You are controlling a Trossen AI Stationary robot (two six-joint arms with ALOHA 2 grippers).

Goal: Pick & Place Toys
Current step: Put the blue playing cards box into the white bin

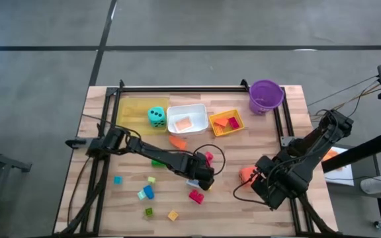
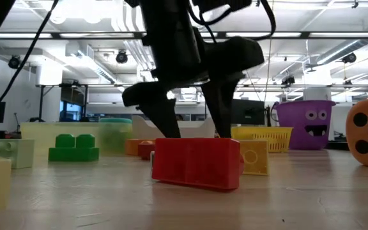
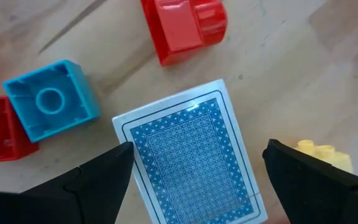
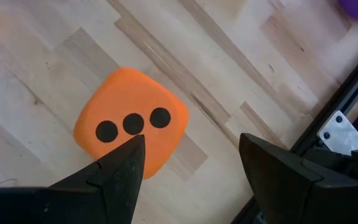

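Note:
My left gripper (image 1: 204, 180) is open, pointing down at mid-table over a blue patterned card (image 3: 191, 162) that lies flat on the wood. Its fingers stand on either side of the card, and in the low view (image 2: 190, 124) they come down behind a red block (image 2: 197, 163). My right gripper (image 4: 192, 140) is open just above and beside the orange dotted die (image 4: 132, 127), which rests on the table at the right (image 1: 247, 174). A teal die (image 1: 156, 116) sits on the yellow tray (image 1: 132, 109). Small blocks lie scattered across the near left of the table.
A red block (image 3: 182, 25), a blue block (image 3: 51, 99) and a yellow block (image 3: 322, 152) lie close around the card. At the far edge stand a white tray (image 1: 187, 111), a yellow basket (image 1: 238, 125) and a purple bucket (image 1: 265, 96). An orange block (image 1: 177, 141) lies near the white tray.

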